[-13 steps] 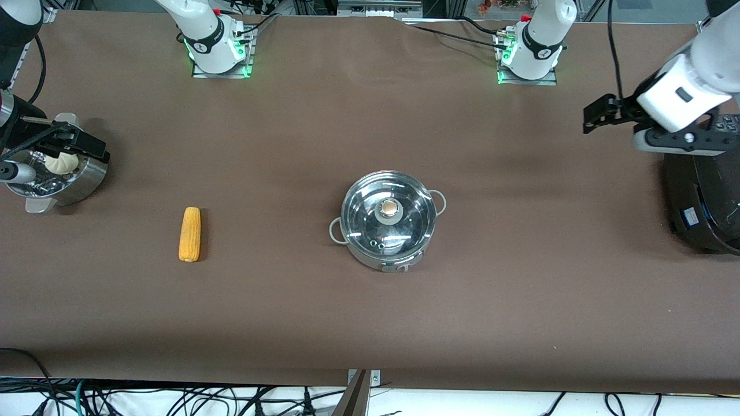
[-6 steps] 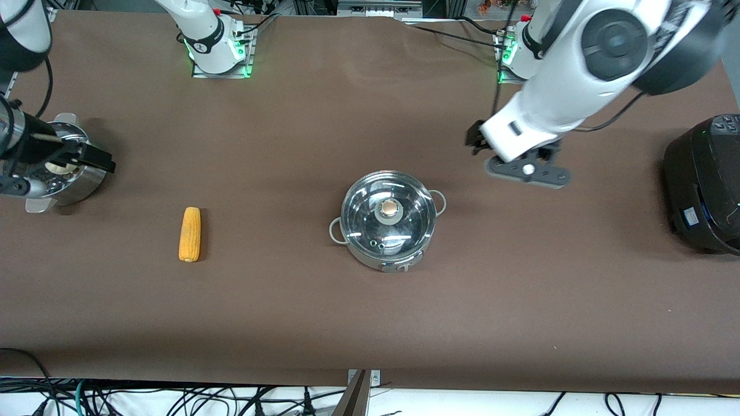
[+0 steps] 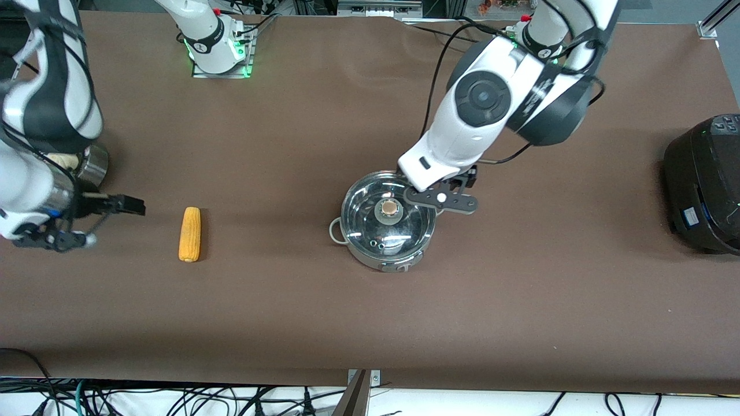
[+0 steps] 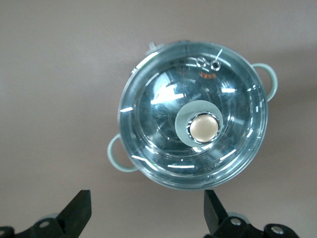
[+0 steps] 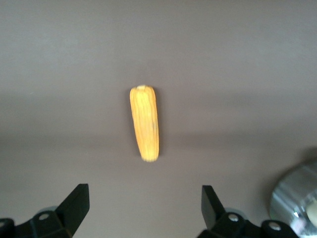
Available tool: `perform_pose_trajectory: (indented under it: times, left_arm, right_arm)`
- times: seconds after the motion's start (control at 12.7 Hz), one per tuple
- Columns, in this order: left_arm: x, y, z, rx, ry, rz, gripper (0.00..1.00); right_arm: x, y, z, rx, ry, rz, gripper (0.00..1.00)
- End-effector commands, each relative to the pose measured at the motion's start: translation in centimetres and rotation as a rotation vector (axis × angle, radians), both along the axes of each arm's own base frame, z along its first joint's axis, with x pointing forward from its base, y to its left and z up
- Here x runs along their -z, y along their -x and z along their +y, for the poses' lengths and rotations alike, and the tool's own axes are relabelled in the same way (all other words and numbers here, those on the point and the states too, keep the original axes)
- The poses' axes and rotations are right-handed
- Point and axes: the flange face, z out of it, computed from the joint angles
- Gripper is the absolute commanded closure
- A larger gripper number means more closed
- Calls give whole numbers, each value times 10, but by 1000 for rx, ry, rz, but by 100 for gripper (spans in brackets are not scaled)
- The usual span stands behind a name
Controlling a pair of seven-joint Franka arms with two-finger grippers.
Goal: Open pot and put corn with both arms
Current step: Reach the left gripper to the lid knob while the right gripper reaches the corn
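1. Since half a second ago, both arms have swung inward: the left gripper [image 3: 442, 190] has travelled from bare surface at the left arm's end to the rim of the pot [image 3: 388, 219], and the right gripper [image 3: 95, 216] has left the steamer bowl [image 3: 92, 164] and now hangs just beside the corn [image 3: 189, 234].
2. Pot and corn lie exactly where they did before.
3. The pot stands mid-surface with its glass lid [image 4: 193, 114] seated and the tan knob [image 4: 203, 127] upright at the centre, so nothing is opened yet.
4. In the left wrist view the left gripper's jaws are spread wide and empty, with the knob ahead of them and not yet between them; the arm looks to be lining up for a top-down pinch of the knob.
5. The corn rests flat on the brown surface [image 3: 520, 300], well apart from the pot toward the right arm's end, its long axis running toward the front camera.
6. The right wrist view shows the right gripper's jaws also wide open and empty, straddling the cob's line from above, a pose suited to closing across its narrow width.
7. A black cooker [image 3: 702, 185] sits at the left arm's end, uninvolved.
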Motion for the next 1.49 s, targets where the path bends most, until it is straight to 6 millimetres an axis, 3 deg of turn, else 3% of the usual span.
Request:
perform_pose_trajectory:
  times: [0.0,0.24,0.86,1.18,1.26,1.34,1.41]
  left_arm:
    - [41,-5,-23,15,3,22,0]
    - [59,2,-41,38,2,27,0]
    - [88,-17,-56,18,80,-104,0]
    - [108,-8,-64,40,63,-79,0]
    - [106,-8,-64,43,63,-81,2]
    - [106,-9,-63,59,64,-83,18]
    - [106,-9,-63,68,66,-83,42]
  right_arm:
    - [72,-10,3,-27,-10,4,0]
    - [143,9,5,-33,-11,-80,0]
    - [196,20,12,-73,-19,-35,0]
    - [215,20,11,-71,-20,-36,1]
    - [215,20,11,-71,-20,-36,24]
    - [215,20,11,-71,-20,-32,60]
    - [214,20,12,-73,-20,-30,78]
